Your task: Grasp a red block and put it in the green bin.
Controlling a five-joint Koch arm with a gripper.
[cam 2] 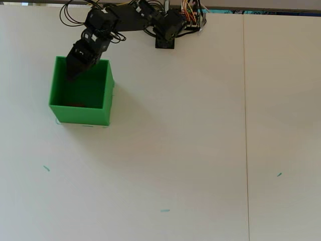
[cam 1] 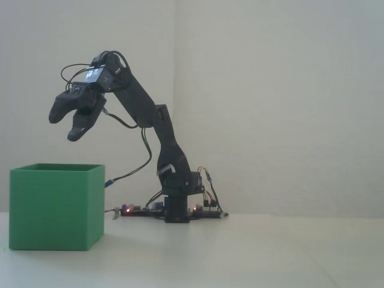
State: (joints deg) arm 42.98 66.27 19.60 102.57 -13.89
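The green bin (cam 1: 55,207) is sitting at the left of the fixed view, and overhead a red patch on its floor (cam 2: 76,104) is showing the red block lying inside. Above its rim the gripper (cam 1: 65,125) is hanging with its 2 jaws spread and empty, likely because the drop is done.

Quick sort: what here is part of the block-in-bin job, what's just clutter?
Job:
- green bin
- red block, a red patch on the bin floor in the overhead view
- gripper, open, above the bin

Not job:
- circuit board and wires at the arm's base
- small teal marks on the table
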